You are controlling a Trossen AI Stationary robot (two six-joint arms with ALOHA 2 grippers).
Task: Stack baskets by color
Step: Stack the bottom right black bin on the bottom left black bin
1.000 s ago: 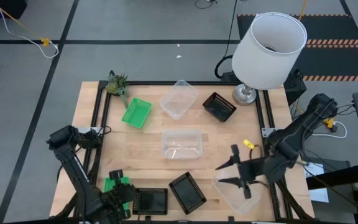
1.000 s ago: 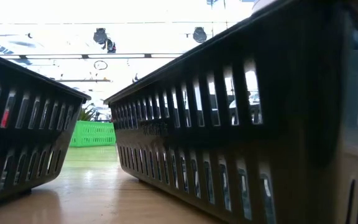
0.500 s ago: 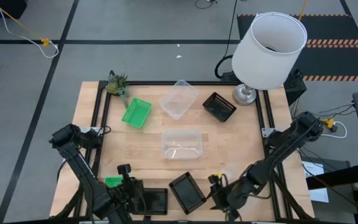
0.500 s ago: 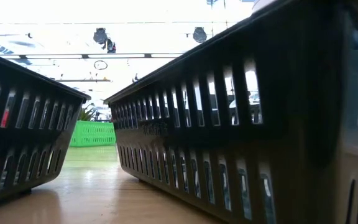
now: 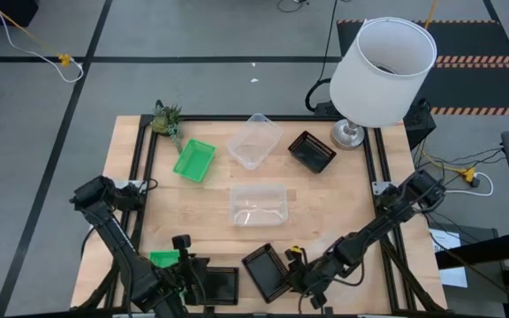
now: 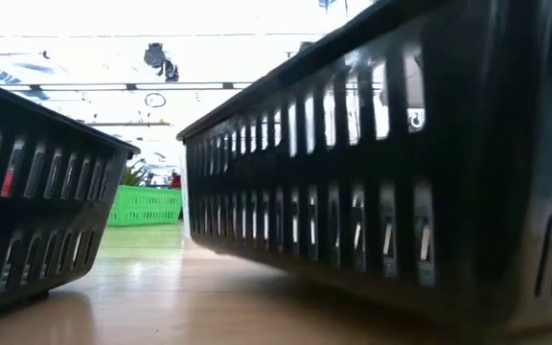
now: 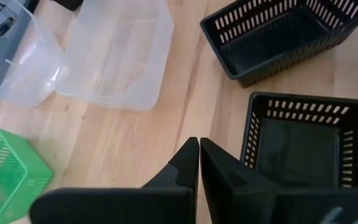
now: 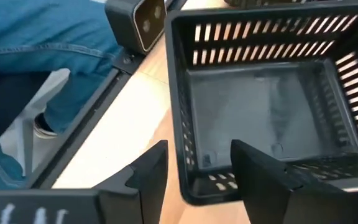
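Observation:
Two black mesh baskets sit at the table's near edge: one (image 5: 215, 284) in front of my left gripper and a turned one (image 5: 268, 269) to its right. My right gripper (image 8: 197, 174) is open, its fingers astride the turned basket's end wall. My left gripper (image 7: 199, 155) is shut and holds nothing; it hangs over bare wood beside the other black basket (image 7: 303, 143). A green basket (image 5: 162, 259) lies left of it. Another green basket (image 5: 193, 161), two clear baskets (image 5: 254, 140) (image 5: 259, 203) and a third black basket (image 5: 312, 150) rest farther back. My right gripper has the turned black basket's end wall (image 8: 194, 186), near a corner, between its open fingers: one finger (image 8: 148, 177) outside, the other (image 8: 260, 174) over the inside. The fingers slant down from the table's right side. Whether a finger touches the wall I cannot tell.
A large white lampshade (image 5: 385, 71) on a metal foot stands at the far right corner, a small spiky plant (image 5: 166, 119) at the far left. In the low view the two near black baskets (image 6: 36, 220) (image 6: 372, 172) fill the front, with a green basket (image 6: 142, 206) behind.
My right gripper has come down and gone toward the table's left along the near edge, from above the near right corner to the turned black basket's end. That basket has shifted a little in the low view. My left gripper has swung slightly toward the right.

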